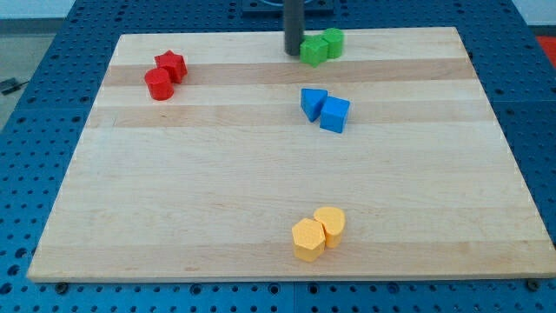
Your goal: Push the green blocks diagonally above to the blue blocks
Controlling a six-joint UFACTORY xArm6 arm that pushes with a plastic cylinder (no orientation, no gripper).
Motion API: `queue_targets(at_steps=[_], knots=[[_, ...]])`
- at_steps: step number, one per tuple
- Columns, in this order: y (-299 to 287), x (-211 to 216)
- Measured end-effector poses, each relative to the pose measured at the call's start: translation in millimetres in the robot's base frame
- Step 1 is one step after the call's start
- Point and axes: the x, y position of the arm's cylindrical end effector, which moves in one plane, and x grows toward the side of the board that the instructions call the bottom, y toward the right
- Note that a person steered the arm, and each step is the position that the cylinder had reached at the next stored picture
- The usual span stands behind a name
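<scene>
Upright, my tip (294, 53) just left of green blocks (321, 46).

The board (261, 191) is pale wood with a smooth, matt finish and faint lengthwise grain bands. The red (165, 75), green (321, 46), blue (325, 109) and yellow blocks (318, 232) look like matt, smooth plastic. The rod ending in my tip (294, 52) is dark and dull. The surrounding table (35, 113) is blue, perforated and matt.
</scene>
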Motion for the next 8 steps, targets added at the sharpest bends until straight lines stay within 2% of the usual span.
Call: queue_targets(at_steps=[1, 2, 5, 8], knots=[[3, -14], [-24, -23], [-25, 13], [30, 5]])
